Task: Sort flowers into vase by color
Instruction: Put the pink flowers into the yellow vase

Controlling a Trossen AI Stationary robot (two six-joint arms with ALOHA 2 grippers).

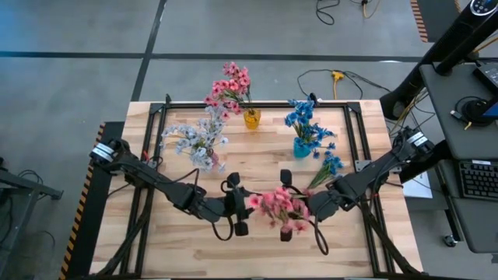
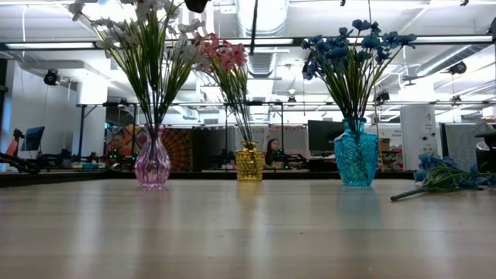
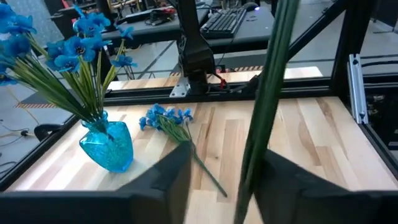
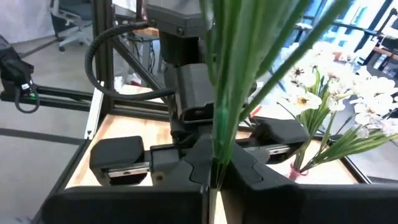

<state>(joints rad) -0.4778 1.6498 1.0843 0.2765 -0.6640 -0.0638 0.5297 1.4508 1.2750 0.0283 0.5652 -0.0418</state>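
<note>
A pink flower sprig (image 1: 278,206), small clustered blossoms on thin green stems, is being gripped low centre in the high view by the clenched right gripper (image 1: 298,211). The left gripper (image 1: 240,204), fingers parted, is being held beside its stems. A blue sprig (image 1: 328,166) is lying farther right.

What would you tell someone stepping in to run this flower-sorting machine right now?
Right gripper: shut on the green stems of the pink sprig, held above the table's front middle.
Left gripper: right beside it, fingers parted around the same stems, seemingly handing over.
Done: white flowers stand in the pink vase, pink ones in the yellow vase, blue ones in the blue vase.
Left: carry the held pink sprig to the yellow vase; then lift the loose blue sprig lying on the table near the blue vase and put it in there.
</note>
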